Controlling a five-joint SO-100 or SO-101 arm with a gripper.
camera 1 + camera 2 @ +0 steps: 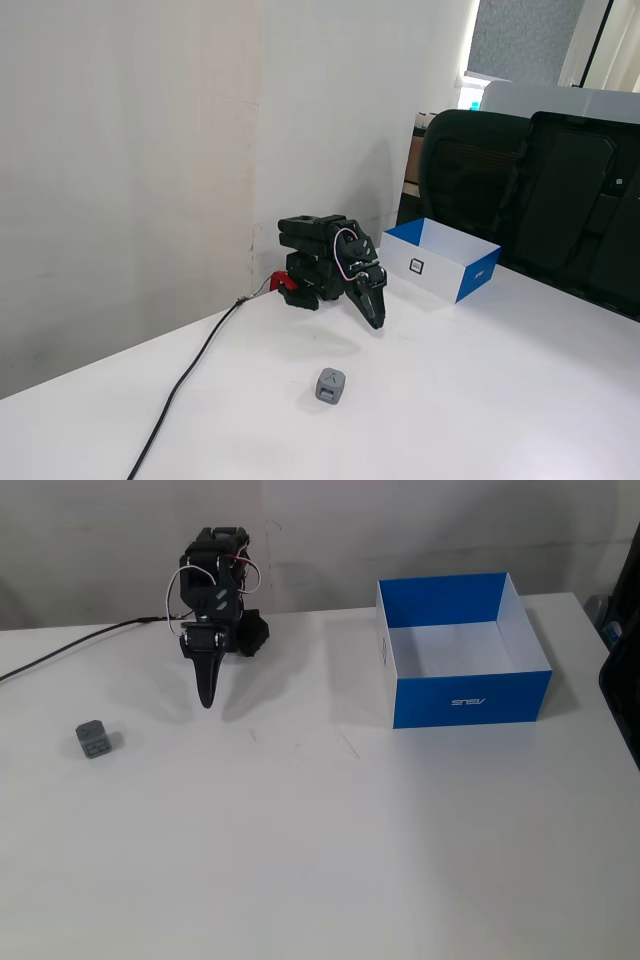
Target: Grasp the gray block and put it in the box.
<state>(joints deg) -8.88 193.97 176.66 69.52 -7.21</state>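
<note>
Folded low over its own base, the gripper (206,698) points its tip down toward the white table (330,850), its two black fingers pressed together into one narrow wedge with nothing between them; in the other fixed view the gripper (376,321) shows the same clenched, empty shape just above the tabletop. Behind it the arm (215,590) is tucked into a compact black stack with pale looped wires on its side, and a black cable (70,648) runs off from its base toward 9 o'clock. Nearest the camera in the view from above, the gray block (94,740) sits alone on the table at about 8 o'clock from the gripper, well apart from it; it is a small cube with rounded edges, resting flat, with a faint darker mark on its upper face. From the side view the gray block (331,385) lies at about 7 o'clock from the fingers, with a faint mark on its top. Farther off, at about 3 o'clock from the gripper in the view from above, stands the box (470,698), blue outside and white inside, with pale lettering on its near blue wall; its interior is bare. From the side view the box (478,275) shows a white panel bearing a small dark square mark.
</note>
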